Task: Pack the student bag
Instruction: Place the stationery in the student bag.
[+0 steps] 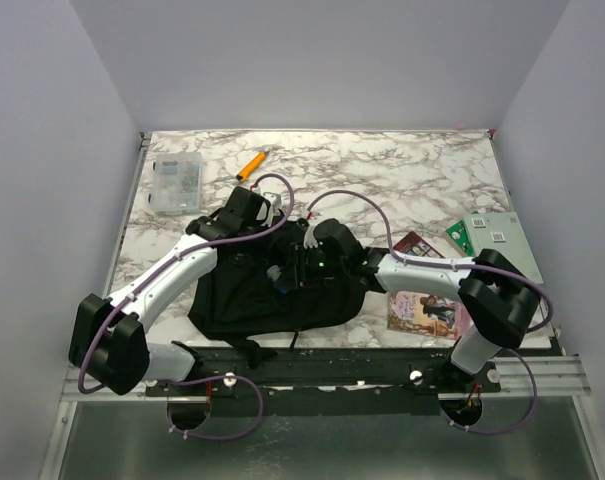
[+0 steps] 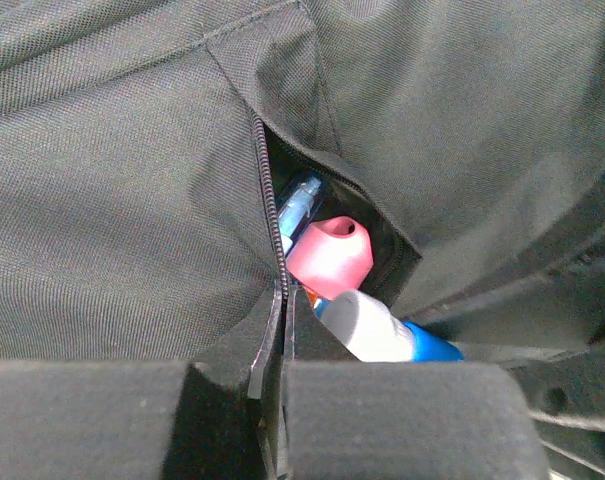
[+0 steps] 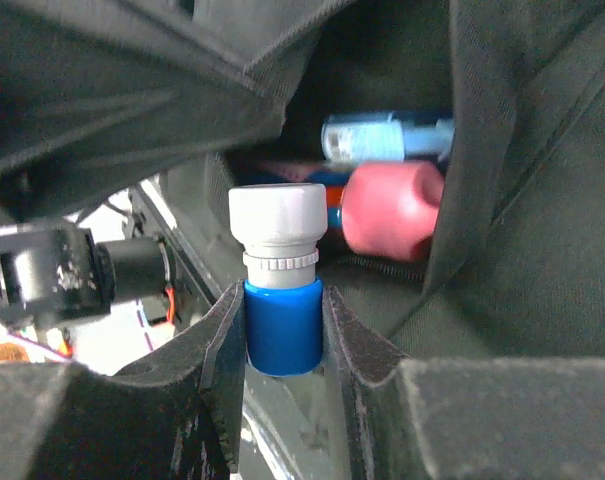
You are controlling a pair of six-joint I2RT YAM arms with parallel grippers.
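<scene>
At the near edge of the marble table, between the two arm bases, the student bag lies flat, with its black fabric filling most of both wrist views. The left gripper is closed, its two pads pressed together on the zipper edge of the bag's pocket opening, so that a fold of fabric and zipper tape is pinched between them. Directly beyond this grip the pocket mouth gapes. Inside the opening are a pink rounded item and, behind it, a pale blue pen. The right gripper is clamped on a blue tube with a white cap, one finger against each side of the blue body and the cap standing clear above the fingertips. The cap sits at the pocket mouth, just beside the pink rounded item and below the pale blue pen. In the overhead view both wrists meet over the upper middle of the bag. Elsewhere on the table, a clear plastic box and an orange marker lie at the far left, well apart from the bag. Two books lie near the bag's right side, partly under the right arm, and a green board lies beyond them at the right edge.
</scene>
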